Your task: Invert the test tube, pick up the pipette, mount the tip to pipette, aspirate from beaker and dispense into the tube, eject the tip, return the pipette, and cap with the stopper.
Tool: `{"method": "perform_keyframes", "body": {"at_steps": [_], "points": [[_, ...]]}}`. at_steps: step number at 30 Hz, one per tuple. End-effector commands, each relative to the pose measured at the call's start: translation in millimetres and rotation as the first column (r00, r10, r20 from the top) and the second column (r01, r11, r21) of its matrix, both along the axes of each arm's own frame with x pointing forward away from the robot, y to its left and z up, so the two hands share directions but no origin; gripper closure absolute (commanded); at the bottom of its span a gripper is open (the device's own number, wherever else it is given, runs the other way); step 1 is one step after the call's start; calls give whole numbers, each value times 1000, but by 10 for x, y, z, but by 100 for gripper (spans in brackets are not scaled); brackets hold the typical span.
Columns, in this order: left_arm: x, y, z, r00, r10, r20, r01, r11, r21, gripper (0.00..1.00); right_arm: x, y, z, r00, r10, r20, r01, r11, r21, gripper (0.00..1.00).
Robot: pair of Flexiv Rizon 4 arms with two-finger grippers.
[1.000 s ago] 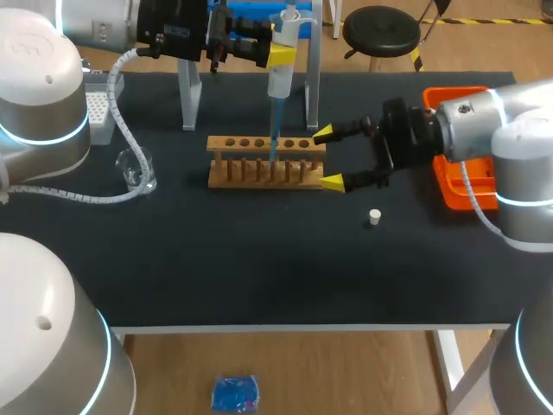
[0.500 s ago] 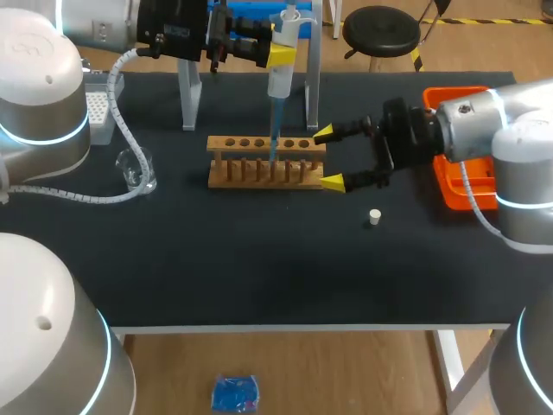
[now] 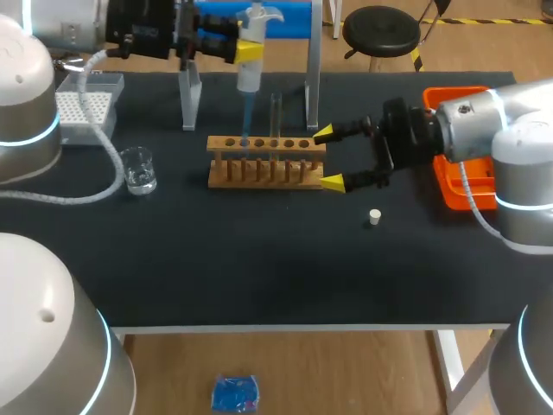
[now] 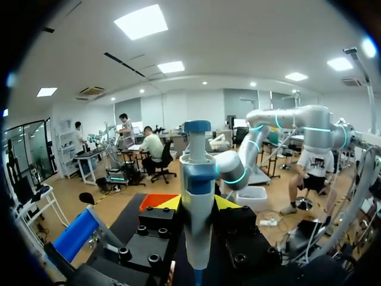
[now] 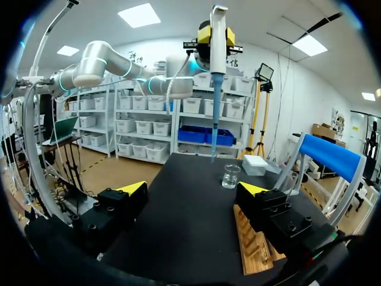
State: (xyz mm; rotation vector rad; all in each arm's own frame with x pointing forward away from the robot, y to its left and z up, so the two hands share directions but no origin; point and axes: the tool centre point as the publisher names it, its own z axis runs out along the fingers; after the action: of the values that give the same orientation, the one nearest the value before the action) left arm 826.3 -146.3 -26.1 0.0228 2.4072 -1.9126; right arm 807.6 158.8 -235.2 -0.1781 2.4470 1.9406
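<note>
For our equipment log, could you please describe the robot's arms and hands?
The left arm and right arm are silver-grey with glowing blue joint rings; left hand and right hand are black, yellow-tipped. A ribbed white hose runs along the left.

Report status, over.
Left end effector shut on pipette, held upright near the rack. Right end effector open beside the rack's end. Test tube upright in rack; stopper lying on table. No obstruction seen.

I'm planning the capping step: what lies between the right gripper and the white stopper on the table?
Nothing. In the head view, the stretch of table between the right gripper and the stopper is bare.
</note>
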Motion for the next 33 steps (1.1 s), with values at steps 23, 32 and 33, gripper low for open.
{"method": "perform_keyframes", "body": {"at_steps": [23,32,33], "points": [[511,1422,-324,997,-69,26,69,998,-4,100,-4,-12,9,1000,2,-1,-2,1000,-3,0],[633,1613,-455,998,-60,21,60,998,-20,100,-4,-12,9,1000,2,-1,-2,1000,-3,0],[649,1633,-472,998,-57,22,58,998,-22,100,-4,-12,9,1000,2,-1,-2,1000,-3,0]]}}
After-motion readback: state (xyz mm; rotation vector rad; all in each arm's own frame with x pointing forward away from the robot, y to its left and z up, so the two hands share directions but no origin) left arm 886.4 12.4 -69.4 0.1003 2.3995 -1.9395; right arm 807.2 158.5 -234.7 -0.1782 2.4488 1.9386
